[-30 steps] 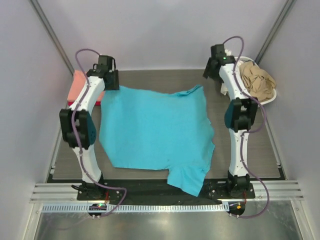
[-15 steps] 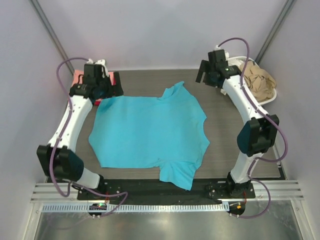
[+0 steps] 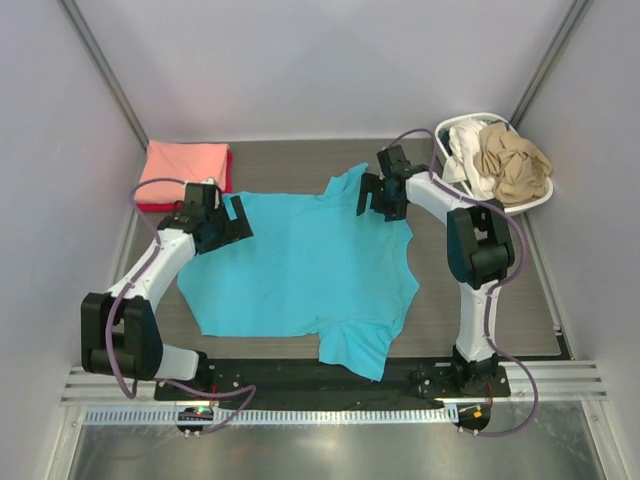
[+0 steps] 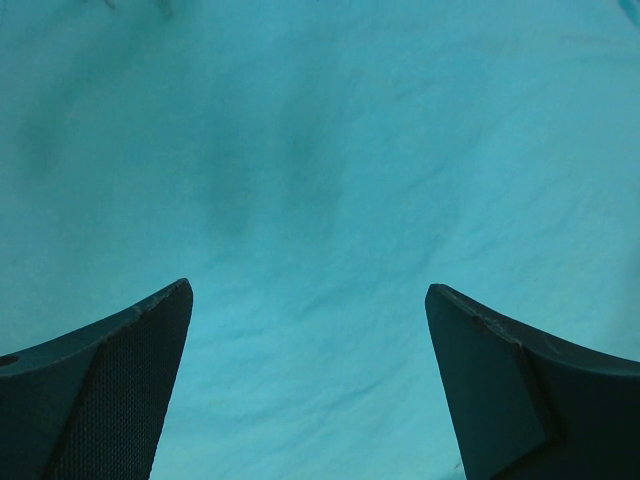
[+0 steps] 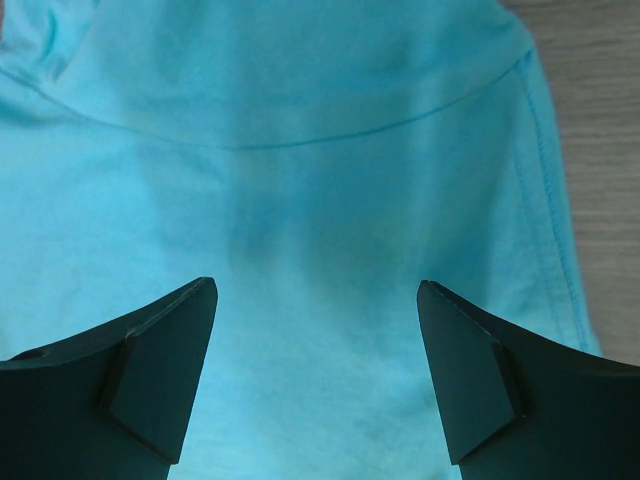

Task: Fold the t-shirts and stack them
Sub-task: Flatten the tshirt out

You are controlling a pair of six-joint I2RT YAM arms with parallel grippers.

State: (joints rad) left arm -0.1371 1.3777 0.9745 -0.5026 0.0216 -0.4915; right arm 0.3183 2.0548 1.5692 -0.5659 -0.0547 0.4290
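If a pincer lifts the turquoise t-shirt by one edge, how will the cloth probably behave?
The turquoise t-shirt will probably hang limp: it lies flat with soft creases. It looks thin, so it is likely light. Pushed, it would likely bunch up rather than slide whole, as its crumpled far sleeve suggests.

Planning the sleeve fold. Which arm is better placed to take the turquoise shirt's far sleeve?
Right, probably. The right gripper is open over the far sleeve of the shirt, with a seam ahead of its fingers in the wrist view. The left gripper hangs open over the opposite far corner.
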